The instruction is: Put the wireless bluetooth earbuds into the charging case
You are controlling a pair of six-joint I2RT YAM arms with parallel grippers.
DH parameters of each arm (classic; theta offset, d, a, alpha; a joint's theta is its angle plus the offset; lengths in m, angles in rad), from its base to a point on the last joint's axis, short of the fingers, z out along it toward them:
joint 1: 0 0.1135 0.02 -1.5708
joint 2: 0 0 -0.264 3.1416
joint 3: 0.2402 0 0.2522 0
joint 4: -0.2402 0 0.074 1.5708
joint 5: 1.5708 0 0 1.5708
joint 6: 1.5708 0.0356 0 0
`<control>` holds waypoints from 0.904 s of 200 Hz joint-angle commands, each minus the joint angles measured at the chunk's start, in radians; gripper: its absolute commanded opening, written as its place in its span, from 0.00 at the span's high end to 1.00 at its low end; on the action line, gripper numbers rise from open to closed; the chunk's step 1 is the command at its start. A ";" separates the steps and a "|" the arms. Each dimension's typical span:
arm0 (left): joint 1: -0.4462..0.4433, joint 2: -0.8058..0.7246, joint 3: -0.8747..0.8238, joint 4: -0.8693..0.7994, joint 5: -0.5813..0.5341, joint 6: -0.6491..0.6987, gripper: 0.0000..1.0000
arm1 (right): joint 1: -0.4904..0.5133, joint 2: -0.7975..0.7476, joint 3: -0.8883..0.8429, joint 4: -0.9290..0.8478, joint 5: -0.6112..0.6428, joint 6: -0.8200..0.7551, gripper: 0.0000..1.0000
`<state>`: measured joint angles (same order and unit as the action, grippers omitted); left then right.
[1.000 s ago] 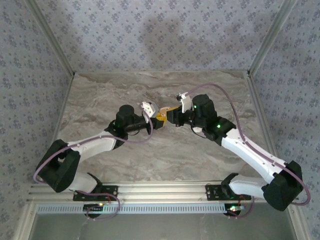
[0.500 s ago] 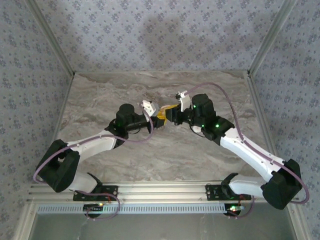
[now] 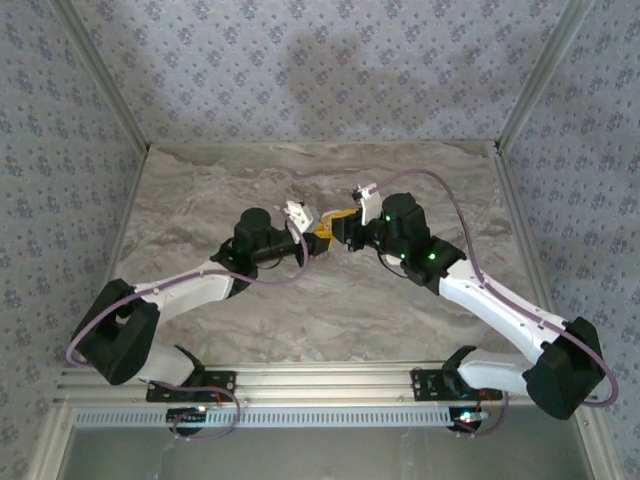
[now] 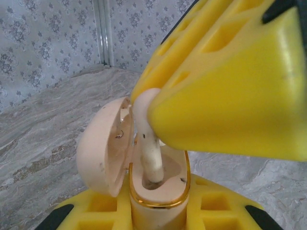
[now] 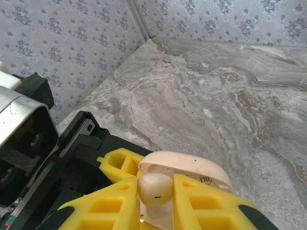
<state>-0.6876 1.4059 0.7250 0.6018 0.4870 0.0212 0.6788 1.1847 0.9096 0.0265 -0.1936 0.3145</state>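
Observation:
The peach charging case (image 4: 160, 196) stands upright between the yellow fingers of my left gripper (image 4: 158, 213), which is shut on it. Its lid (image 4: 103, 153) hangs open to the left. One pale earbud (image 4: 151, 153) has its stem tip down in the case's hollow socket. My right gripper (image 5: 154, 191) is shut on that earbud's rounded head (image 5: 154, 187), coming in from above, with the case's lid (image 5: 187, 167) just beyond. In the top view both grippers meet at mid-table, left gripper (image 3: 318, 238) and right gripper (image 3: 344, 227) nose to nose.
The marble table (image 3: 250, 180) is boxed in by patterned walls with metal corner posts (image 3: 530, 80). An aluminium rail (image 3: 320, 378) runs along the near edge by the arm bases. The left gripper's black body (image 5: 62, 163) sits close under the right fingers.
The right arm has edged a little leftwards and away from the near edge, closing on the left gripper. The left arm has stayed put with the case.

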 commanded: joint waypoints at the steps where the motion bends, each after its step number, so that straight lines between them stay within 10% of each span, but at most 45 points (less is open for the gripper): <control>1: -0.019 -0.056 0.039 0.084 -0.024 0.035 0.80 | 0.013 -0.001 -0.032 -0.014 0.042 0.037 0.77; 181: -0.077 -0.108 -0.006 0.167 -0.273 0.137 0.79 | 0.105 0.012 -0.033 -0.085 0.175 0.130 0.77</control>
<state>-0.7452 1.3655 0.6979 0.5945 0.2932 0.1112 0.7582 1.1847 0.8822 0.0803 -0.0219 0.3893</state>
